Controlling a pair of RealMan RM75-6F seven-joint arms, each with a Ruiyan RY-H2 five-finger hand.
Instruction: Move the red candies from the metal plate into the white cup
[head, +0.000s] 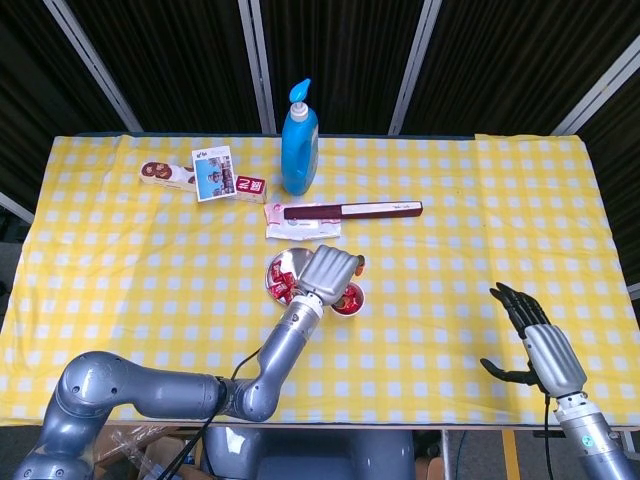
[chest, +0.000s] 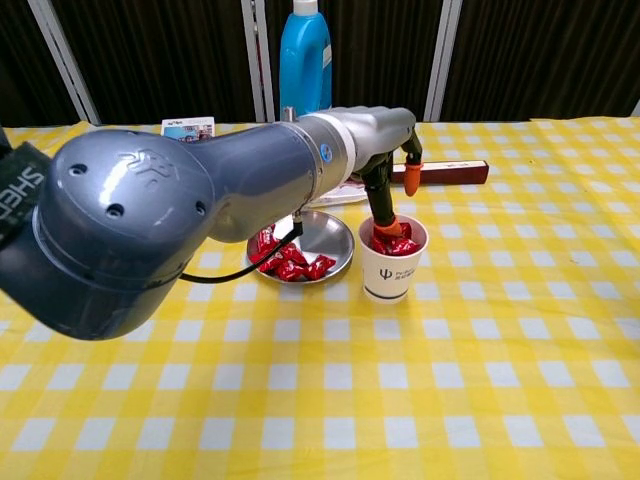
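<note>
The white cup (chest: 393, 272) stands right of the metal plate (chest: 335, 235) and holds several red candies (chest: 398, 243). More red candies (chest: 290, 265) lie on the plate's front and left side. My left hand (chest: 385, 160) hovers over the cup with its fingers apart: one points down into the cup's mouth, another sticks out above the rim, and nothing is held between them. From the head view the left hand (head: 331, 270) covers part of the plate (head: 275, 268) and the cup (head: 350, 300). My right hand (head: 530, 340) is open near the table's front right edge.
A blue pump bottle (head: 299, 140) stands behind the plate. A long dark red box (head: 350, 210) and a white packet (head: 303, 228) lie between bottle and plate. A card (head: 213, 172) and a snack pack (head: 165, 174) sit at the back left.
</note>
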